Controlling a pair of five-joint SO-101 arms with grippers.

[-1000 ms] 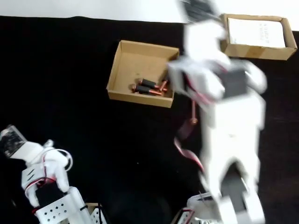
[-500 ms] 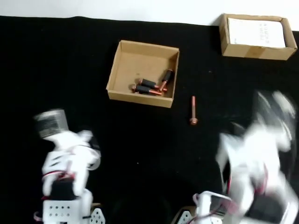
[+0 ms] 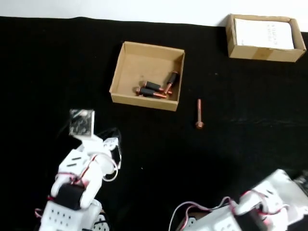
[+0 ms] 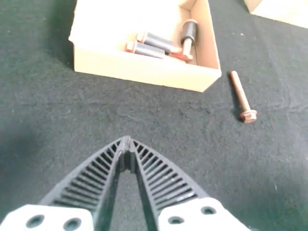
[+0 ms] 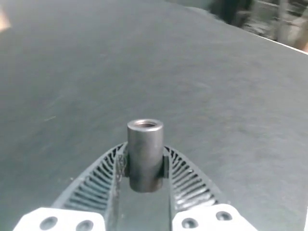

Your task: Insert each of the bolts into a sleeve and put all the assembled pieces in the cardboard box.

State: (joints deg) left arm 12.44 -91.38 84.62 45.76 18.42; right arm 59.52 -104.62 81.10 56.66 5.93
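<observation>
A copper bolt [image 3: 199,114] lies loose on the black cloth just right of the open cardboard box [image 3: 126,65]. Three bolts fitted in dark sleeves [image 3: 155,89] rest in the box's right half. In the left wrist view my left gripper [image 4: 126,143] is shut with nothing in it, low over the cloth, short of the box wall [image 4: 139,70], with the loose bolt [image 4: 241,96] off to one side. My right gripper [image 5: 144,166] is shut on an upright dark sleeve [image 5: 145,151]. The right arm [image 3: 262,209] sits folded at the table's front right.
A second cardboard box [image 3: 232,47] holding a white sheet stands at the back right corner. The left arm [image 3: 79,168] rises from the front left. White wall runs along the back edge of the cloth.
The right arm has pulled back from beside the box to the front right. The left arm has swung from the far left toward the middle, closer to the box.
</observation>
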